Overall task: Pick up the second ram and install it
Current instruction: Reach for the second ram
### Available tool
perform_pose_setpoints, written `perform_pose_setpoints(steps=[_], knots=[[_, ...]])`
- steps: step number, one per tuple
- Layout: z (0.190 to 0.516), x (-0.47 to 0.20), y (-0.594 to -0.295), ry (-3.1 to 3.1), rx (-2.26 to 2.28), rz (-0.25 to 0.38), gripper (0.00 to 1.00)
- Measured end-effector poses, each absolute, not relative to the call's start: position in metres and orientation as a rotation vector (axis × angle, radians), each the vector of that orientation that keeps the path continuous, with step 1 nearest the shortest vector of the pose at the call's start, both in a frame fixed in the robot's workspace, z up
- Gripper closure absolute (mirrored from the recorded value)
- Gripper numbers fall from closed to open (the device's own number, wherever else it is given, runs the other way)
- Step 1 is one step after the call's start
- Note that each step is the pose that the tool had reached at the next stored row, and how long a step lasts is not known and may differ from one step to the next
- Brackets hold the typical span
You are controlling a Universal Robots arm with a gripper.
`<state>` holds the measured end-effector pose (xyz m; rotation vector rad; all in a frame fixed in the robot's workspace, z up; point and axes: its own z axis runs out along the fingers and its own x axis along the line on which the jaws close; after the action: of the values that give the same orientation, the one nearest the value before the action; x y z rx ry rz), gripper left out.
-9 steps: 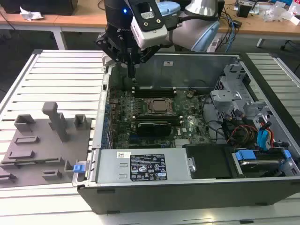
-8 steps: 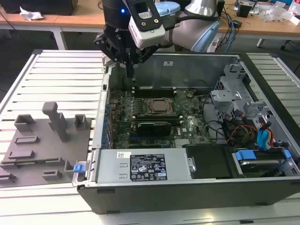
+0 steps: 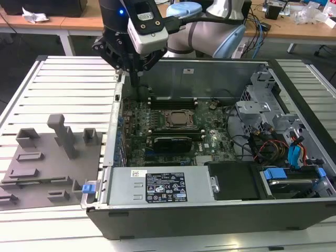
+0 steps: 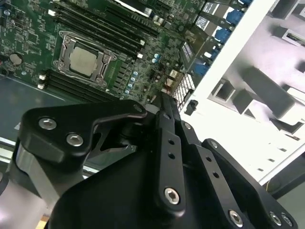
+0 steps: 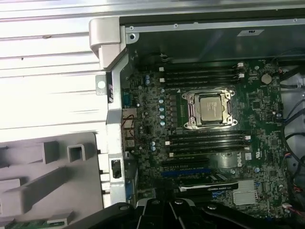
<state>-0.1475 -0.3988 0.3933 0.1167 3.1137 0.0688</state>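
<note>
One gripper [image 3: 135, 73] is seen in the exterior view, hung above the corner of the open computer case [image 3: 111, 157], just inside its side wall. It is clenched. Nothing can be made out in its grasp.

Below and ahead of it lies the motherboard [image 5: 147, 119], with open room above. One square silver processor [image 5: 211, 107] is counted there, and two banks of dark memory slots [image 5: 200, 76], four to a bank, one bank on either side of the processor.

Beyond the case wall, well apart from the gripper, one grey holder tray [image 5: 33, 186] is set on the slatted table [image 3: 68, 84]. The second ram [image 5: 35, 223], a green strip with a pale patch, is seen lying on that tray in the first wrist view.
</note>
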Motion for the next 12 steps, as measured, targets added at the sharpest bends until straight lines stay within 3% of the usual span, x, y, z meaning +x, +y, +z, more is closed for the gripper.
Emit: perform_pose_setpoints(steps=[12], knots=[[0.393,-0.178,-0.399,3.114,0.117,0.069,0.89]])
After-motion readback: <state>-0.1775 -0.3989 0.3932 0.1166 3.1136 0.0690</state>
